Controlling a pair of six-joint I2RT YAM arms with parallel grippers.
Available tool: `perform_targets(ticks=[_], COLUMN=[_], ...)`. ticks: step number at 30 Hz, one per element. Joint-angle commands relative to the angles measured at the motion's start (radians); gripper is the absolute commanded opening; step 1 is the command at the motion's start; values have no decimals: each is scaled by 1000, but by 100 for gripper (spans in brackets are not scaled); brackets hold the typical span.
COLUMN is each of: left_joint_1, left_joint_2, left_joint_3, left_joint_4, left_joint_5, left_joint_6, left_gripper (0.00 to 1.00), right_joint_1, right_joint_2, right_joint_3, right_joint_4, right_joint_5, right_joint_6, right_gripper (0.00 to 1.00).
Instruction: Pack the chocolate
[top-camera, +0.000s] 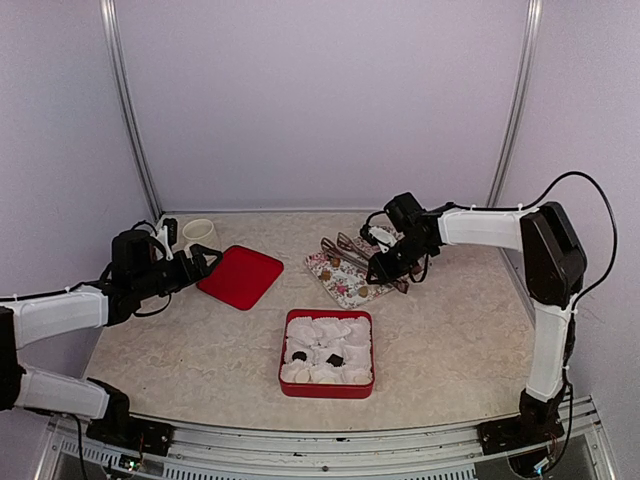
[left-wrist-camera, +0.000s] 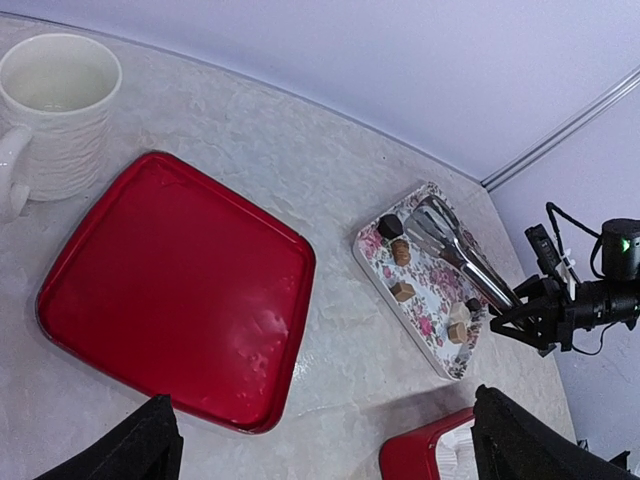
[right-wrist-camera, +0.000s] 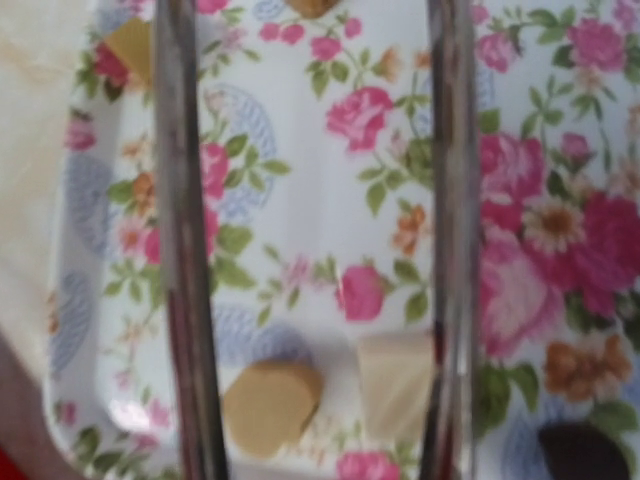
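Right gripper (top-camera: 382, 270) clamps tongs (left-wrist-camera: 455, 250) over tray (left-wrist-camera: 425, 328); I see 2 tan chocolates (right-wrist-camera: 270, 405) between their arms. Left gripper (left-wrist-camera: 322, 420) gapes wide, left of tray.

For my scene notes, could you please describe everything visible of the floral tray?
The floral tray is rectangular with rounded corners, glossy white with pink roses and green leaves. It lies flat on the table, right of the red lid; metal tongs stretch across it and dark and tan chocolates sit on it.

Bright, even light; faint shadows; right wrist view blurred; sheen on red lid (left-wrist-camera: 250, 340).
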Motion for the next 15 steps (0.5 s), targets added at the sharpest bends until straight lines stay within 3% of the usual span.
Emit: perform_targets(ticks=[1, 15], left_joint_1=[6, 8], left_joint_2=[10, 32], left_joint_3=[-4, -1], left_joint_4=[28, 29], left_joint_5=[6, 0], left_joint_6=[17, 26], left_gripper=[99, 99], right_joint_1=[-9, -15], right_joint_2=[52, 128], right_joint_3=[64, 144], right_joint_4=[-11, -67], right_joint_5=[6, 35], right_joint_6=[-21, -28], right_gripper=[40, 40])
